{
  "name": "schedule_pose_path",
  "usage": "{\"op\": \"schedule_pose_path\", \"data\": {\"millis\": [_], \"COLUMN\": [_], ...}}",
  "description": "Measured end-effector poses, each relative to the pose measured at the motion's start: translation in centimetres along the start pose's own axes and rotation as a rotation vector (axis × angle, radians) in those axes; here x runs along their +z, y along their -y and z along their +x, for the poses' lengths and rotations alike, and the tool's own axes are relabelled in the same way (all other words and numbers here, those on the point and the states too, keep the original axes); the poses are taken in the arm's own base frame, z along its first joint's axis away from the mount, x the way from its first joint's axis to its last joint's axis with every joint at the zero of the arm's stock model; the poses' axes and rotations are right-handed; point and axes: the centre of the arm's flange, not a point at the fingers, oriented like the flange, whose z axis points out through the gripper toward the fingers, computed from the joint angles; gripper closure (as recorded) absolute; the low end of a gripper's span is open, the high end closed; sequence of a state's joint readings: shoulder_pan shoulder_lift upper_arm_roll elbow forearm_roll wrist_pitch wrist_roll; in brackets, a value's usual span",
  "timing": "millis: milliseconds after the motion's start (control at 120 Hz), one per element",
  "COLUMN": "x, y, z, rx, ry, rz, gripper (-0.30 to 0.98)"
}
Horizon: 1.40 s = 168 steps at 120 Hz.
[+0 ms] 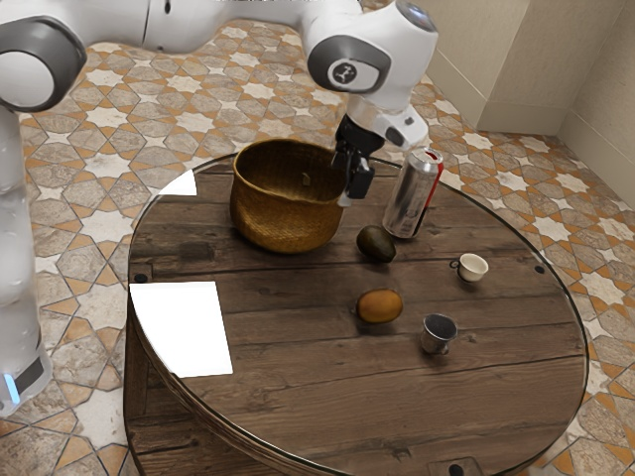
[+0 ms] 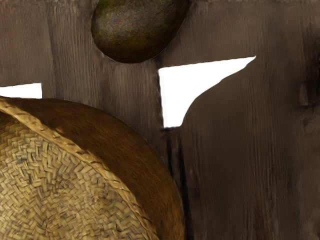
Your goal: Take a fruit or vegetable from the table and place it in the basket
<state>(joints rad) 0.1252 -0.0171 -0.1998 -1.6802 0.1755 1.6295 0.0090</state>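
The black gripper (image 1: 349,200) hangs at the right rim of the woven basket (image 1: 288,220) in the exterior view, pointing down. A dark avocado (image 1: 376,244) lies on the table just beyond it, and an orange-brown fruit (image 1: 380,306) rests farther toward the exterior view's bottom. From my wrist, the avocado (image 2: 137,30) and the curved rim of the basket (image 2: 90,155) are both in sight, apart from each other. Nothing is between the fingertips.
A silver can (image 1: 411,196) stands close beside the gripper and behind the avocado. A small white cup (image 1: 472,268) and a grey metal cup (image 1: 438,335) are on the round wooden table (image 1: 298,377), toward the exterior view's right.
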Motion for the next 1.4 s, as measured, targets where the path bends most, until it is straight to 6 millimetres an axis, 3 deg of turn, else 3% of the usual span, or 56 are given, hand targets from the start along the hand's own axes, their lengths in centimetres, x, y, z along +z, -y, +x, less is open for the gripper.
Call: {"op": "schedule_pose_path", "data": {"millis": [208,358,608,867,1033,1400], "x": [-0.5,1.7,3.9,4.8,6.9,8.7], "y": [-3.1,-5.6,-6.1,-11.5,-11.4,-11.7], "z": [1.2,3.0,4.0,4.4,4.0,4.7], "rx": [0.036,0.059,0.043,0.115,0.095,0.11], "ry": [-0.087,-0.098,-0.106,-0.112,-0.08,-0.093], "rz": [-0.056,-0.125,-0.19,-0.234,-0.262,-0.282], "gripper": [0.0,0.0,0.0,0.0,0.0,0.0]}}
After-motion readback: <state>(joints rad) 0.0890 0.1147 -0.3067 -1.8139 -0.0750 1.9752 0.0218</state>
